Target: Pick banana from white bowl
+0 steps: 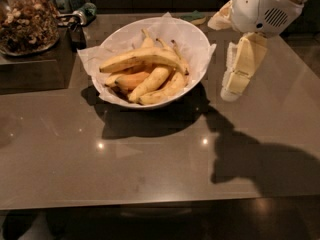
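Note:
The banana [140,59], long and pale yellow, lies across the top of several shorter bananas in the white bowl [199,76], its stem end toward the right rim. The bowl is lined with crinkled white paper [90,59] and stands at the back middle of the dark table. An orange-tinted banana [131,79] lies under the long one. My gripper [231,90] hangs just right of the bowl somewhat above rim height, pointing down, and holds nothing. It is apart from the bowl and the bananas.
A glass jar of nuts [25,21] stands on a dark box [35,69] at the back left. A green item [89,9] lies behind the bowl. The table's front edge [150,201] runs along the bottom.

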Motion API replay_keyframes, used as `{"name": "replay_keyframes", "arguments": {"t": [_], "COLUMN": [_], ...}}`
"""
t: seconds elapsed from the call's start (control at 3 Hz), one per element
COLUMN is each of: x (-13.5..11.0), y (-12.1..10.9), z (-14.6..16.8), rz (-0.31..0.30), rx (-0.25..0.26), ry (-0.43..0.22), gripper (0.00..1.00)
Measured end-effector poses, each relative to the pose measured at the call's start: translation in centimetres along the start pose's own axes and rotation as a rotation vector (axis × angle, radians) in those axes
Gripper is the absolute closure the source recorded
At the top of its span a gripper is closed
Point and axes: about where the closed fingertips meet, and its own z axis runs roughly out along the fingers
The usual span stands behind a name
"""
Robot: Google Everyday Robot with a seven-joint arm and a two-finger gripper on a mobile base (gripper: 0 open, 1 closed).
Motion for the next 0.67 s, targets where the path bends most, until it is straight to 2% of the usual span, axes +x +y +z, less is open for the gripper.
{"name": "replay_keyframes", "arguments": {"t": [0.33,0.67], "x": [-0.18,-0.16], "y": [-0.31,-0.2], "z": [-0.16,0.78], "rz": [0.0,0.002], "rx": [0.017,0.026], "ry": [-0.005,-0.049], "gripper": [0.0,0.0]}}
